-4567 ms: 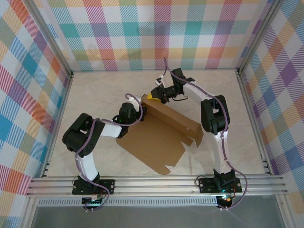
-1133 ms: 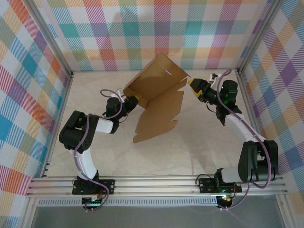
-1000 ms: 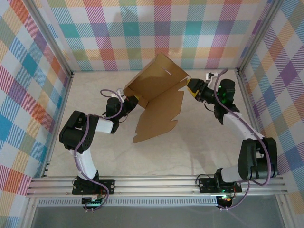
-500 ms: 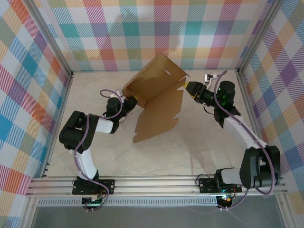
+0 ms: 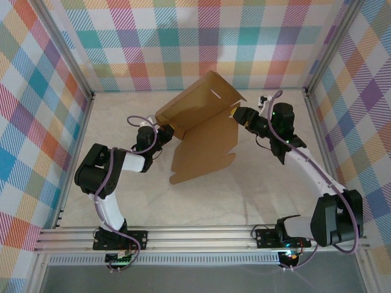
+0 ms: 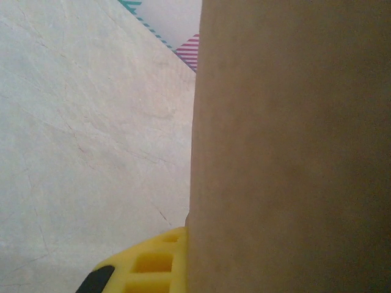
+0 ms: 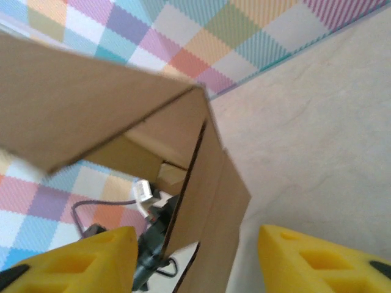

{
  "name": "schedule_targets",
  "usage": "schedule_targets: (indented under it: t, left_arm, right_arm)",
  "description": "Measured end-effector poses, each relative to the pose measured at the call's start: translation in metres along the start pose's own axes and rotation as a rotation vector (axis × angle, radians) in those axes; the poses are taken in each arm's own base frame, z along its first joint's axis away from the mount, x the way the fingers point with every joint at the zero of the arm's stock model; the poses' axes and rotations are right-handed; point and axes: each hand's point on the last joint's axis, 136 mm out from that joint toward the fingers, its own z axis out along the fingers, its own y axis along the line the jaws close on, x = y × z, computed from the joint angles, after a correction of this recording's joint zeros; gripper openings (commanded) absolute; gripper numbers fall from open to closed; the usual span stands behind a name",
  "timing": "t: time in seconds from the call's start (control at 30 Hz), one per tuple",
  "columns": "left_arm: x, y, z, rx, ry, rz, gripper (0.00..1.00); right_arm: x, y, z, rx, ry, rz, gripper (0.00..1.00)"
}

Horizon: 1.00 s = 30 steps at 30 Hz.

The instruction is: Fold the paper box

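The paper box [image 5: 201, 116] stands half-raised toward the back of the table [image 5: 263, 183], its left edge pinched tight in the left gripper [image 5: 166, 130]. The right gripper [image 5: 239, 114] straddles its right corner (yellow fingers spread, cardboard edge between them).

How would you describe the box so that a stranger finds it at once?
Look at the pale table walled by checked panels. Toward its far side, between the two arms, is the box: a plain brown cardboard sheet, one panel raised, another sloping down. Nothing else there is brown, and the left gripper grips its left corner.
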Motion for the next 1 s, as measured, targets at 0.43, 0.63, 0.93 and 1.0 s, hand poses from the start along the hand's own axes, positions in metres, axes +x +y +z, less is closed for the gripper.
schedule_targets:
  t: [0.43, 0.63, 0.93, 1.0]
  left_arm:
    - [-0.002, 0.001, -0.004, -0.027, -0.009, 0.069, 0.0]
    - [-0.001, 0.0, -0.005, -0.037, -0.012, 0.105, 0.0]
    - [0.0, -0.006, -0.012, -0.084, -0.014, 0.17, 0.0]
    - [-0.003, -0.009, -0.015, -0.1, -0.021, 0.188, 0.0]
  right_arm:
    - [-0.005, -0.019, 0.013, 0.158, -0.004, 0.006, 0.14]
    - [-0.001, -0.032, 0.009, 0.251, 0.014, 0.021, 0.04]
    - [0.008, -0.035, 0.009, 0.424, 0.017, -0.123, 0.01]
    - [0.009, -0.039, 0.01, 0.479, 0.012, -0.174, 0.01]
